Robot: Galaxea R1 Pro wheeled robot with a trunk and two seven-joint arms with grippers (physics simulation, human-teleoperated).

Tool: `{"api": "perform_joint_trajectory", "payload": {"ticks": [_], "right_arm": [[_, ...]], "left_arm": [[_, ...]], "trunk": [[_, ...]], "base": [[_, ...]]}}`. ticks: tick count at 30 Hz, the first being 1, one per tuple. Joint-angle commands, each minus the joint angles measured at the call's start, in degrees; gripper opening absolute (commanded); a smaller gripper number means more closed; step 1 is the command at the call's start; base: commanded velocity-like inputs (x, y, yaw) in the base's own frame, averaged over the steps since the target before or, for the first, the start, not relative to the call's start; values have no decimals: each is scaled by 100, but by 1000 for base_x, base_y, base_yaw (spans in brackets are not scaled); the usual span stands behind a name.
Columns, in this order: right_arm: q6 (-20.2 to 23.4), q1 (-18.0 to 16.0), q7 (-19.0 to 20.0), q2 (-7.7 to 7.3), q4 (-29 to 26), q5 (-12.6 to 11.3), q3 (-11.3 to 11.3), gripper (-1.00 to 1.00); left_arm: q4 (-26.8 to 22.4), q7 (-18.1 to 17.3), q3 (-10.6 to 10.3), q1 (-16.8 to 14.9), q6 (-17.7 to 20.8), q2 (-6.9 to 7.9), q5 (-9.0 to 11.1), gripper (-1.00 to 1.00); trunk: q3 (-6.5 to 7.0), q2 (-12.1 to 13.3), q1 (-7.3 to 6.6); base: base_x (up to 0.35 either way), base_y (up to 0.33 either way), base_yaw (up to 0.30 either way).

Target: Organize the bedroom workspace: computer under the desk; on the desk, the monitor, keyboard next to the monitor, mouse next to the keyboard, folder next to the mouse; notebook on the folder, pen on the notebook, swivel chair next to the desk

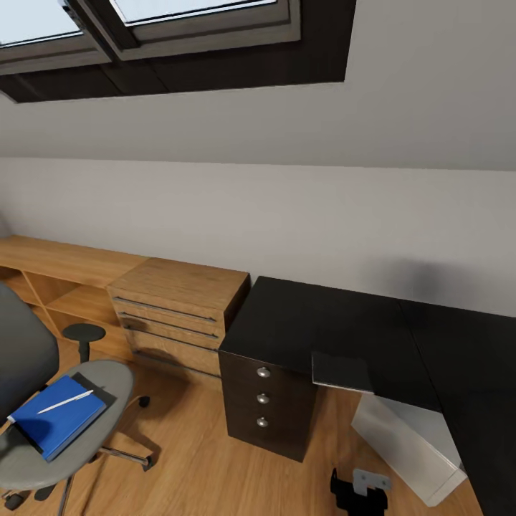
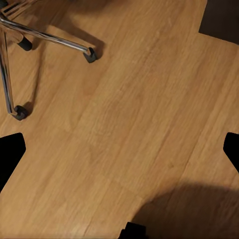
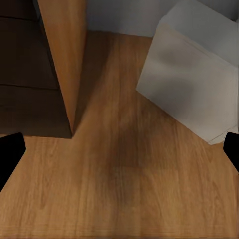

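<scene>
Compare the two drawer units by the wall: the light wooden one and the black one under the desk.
The light-wood drawer unit has long dark bar handles; the black drawer unit has small round silver knobs. The wooden one stands separately, beside the open wooden shelving, while the black one sits under the desk and supports its glossy top. Both rest on the wood floor with all drawers shut.

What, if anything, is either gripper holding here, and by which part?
Nothing is held. The left gripper and right gripper both have fingers spread wide over bare wooden floor, with nothing between them.
</scene>
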Motion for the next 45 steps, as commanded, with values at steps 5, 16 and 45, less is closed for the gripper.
{"api": "perform_joint_trajectory", "payload": {"ticks": [5,16,45], "right_arm": [[-27,5,-8,-12,9,-55,54,100],[-63,6,-8,12,10,-94,59,100],[-143,8,-7,58,17,-22,83,100]], "left_arm": [[-10,28,-47,-6,-29,6,65,100],[-10,28,-47,-6,-29,7,72,100],[-9,35,-6,-6,-11,14,112,100]], "trunk": [[-7,-5,1],[-7,-5,1],[-127,-5,1]], "base": [[0,0,1],[-39,50,170],[-121,226,231]]}}
